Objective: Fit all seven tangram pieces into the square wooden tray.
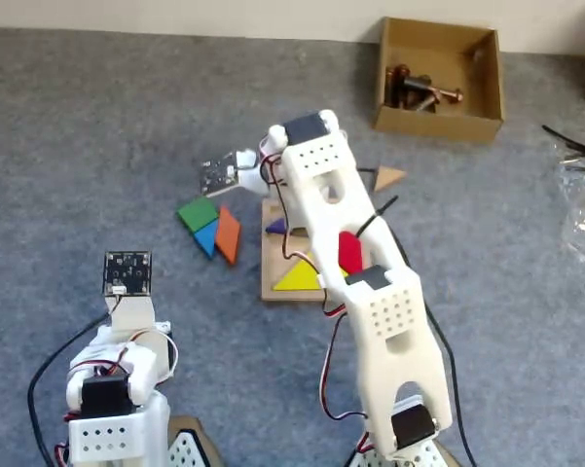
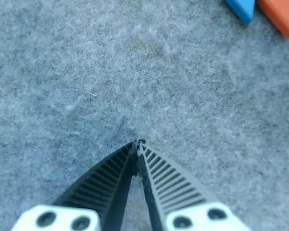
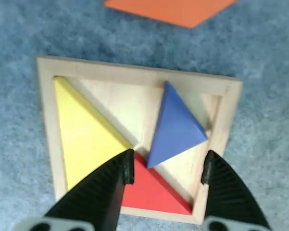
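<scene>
Three pieces point(image 3: 86, 134) in tray point(image 3: 134, 72), three others point(image 1: 200, 214) left of it; box point(image 1: 433, 125) behind

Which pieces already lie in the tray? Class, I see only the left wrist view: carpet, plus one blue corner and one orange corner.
Observer: Three. A yellow triangle, a red triangle and a violet-blue triangle are in the wooden tray.
Operator: Where is the right gripper?
Observer: The right gripper hangs open over the tray.
Operator: Are there any pieces besides my two?
Observer: A green piece lies beside the blue piece on the carpet, and a tan triangle lies past the tray's far corner.
</scene>
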Controlling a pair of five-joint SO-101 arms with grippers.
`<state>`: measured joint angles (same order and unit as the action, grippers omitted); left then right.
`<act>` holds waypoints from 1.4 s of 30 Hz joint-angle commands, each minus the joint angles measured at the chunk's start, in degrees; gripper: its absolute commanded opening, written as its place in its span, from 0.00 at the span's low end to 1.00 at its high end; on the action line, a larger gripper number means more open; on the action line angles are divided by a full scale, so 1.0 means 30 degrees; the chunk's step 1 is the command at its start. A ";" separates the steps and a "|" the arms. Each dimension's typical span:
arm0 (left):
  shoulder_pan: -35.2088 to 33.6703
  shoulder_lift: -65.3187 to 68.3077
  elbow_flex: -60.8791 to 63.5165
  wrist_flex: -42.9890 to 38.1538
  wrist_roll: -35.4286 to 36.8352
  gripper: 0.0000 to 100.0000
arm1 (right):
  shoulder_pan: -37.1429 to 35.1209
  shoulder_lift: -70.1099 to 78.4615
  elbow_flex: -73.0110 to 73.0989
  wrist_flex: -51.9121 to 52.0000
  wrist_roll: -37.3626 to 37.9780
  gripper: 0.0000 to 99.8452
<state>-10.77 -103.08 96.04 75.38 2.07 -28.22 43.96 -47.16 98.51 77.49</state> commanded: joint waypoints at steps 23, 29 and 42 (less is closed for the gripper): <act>-0.0161 0.0132 0.0396 0.0147 0.0029 0.00 | -0.0337 -0.0366 -0.0161 0.0484 -0.8908 0.00; -0.0161 0.0132 0.0396 0.0147 0.0029 0.00 | -0.0308 0.0894 -0.0278 0.0484 -1.0198 0.00; -0.0161 0.0132 0.0396 0.0147 0.0029 0.00 | -0.0073 0.1451 -0.0132 -0.1538 -1.0110 0.00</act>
<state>-10.77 -103.08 96.04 75.38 2.07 -29.36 49.05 -47.16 96.40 47.25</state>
